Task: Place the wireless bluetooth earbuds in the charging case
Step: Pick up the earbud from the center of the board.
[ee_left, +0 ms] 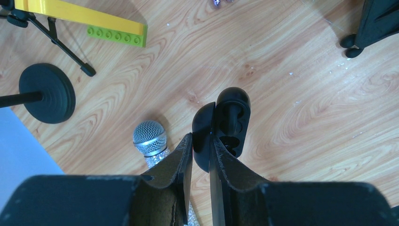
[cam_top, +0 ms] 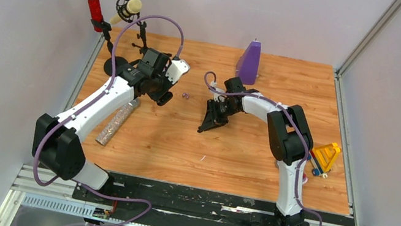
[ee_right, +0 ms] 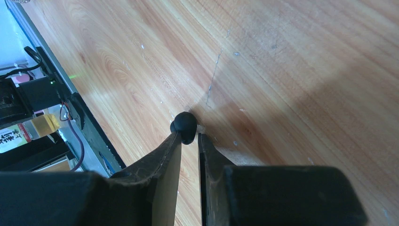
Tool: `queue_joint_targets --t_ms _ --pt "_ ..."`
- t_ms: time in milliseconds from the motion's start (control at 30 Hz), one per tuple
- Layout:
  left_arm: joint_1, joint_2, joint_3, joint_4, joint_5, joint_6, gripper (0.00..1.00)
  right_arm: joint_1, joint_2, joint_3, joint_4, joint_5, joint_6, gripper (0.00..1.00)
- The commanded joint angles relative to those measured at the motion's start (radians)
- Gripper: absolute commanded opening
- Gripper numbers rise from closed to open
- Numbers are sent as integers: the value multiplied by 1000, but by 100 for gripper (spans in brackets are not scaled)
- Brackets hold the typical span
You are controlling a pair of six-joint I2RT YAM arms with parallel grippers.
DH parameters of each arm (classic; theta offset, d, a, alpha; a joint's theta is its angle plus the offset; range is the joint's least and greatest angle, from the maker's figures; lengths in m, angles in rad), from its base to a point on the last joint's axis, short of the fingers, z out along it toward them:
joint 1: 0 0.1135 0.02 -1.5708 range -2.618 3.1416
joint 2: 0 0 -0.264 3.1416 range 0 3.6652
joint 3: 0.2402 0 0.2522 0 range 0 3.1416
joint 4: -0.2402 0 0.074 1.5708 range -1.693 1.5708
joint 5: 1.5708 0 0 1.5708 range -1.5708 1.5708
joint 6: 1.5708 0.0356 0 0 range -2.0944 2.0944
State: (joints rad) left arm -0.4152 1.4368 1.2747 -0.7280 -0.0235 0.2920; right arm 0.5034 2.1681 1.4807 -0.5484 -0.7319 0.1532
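My left gripper (ee_left: 201, 137) is shut on the lid of a black charging case (ee_left: 226, 123), which it holds open above the wooden table, its two earbud wells facing right. In the top view this gripper (cam_top: 162, 96) is at the back left. My right gripper (ee_right: 189, 137) is part open around a small black earbud (ee_right: 184, 126) at its fingertips, close above the table. In the top view it (cam_top: 205, 126) is near the centre, apart from the case. A pale purple pair of earbuds (cam_top: 185, 95) lies on the table between the grippers and shows at the top edge of the left wrist view (ee_left: 221, 2).
A glittery silver microphone (cam_top: 116, 122) lies under the left arm. A black stand base (ee_left: 47, 93), a yellow bar (ee_left: 80, 13) and a green brick (ee_left: 115, 36) sit at the back left. A tall purple object (cam_top: 248, 62) stands at the back. A yellow toy (cam_top: 325, 157) is at the right.
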Motion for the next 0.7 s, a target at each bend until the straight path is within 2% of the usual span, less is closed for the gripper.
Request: queue_joint_targets --t_ms 0,233,467,667 --pt "3 -40 6 31 14 -18 26 12 38 10 36 22 0 21" --pt "3 -38 7 30 14 -19 26 11 42 9 39 -27 15 19" --pt "3 -36 6 34 13 -24 26 12 27 7 41 -50 19 3" --pt "3 0 22 48 -6 -100 24 -21 -34 3 42 -55 4 0"
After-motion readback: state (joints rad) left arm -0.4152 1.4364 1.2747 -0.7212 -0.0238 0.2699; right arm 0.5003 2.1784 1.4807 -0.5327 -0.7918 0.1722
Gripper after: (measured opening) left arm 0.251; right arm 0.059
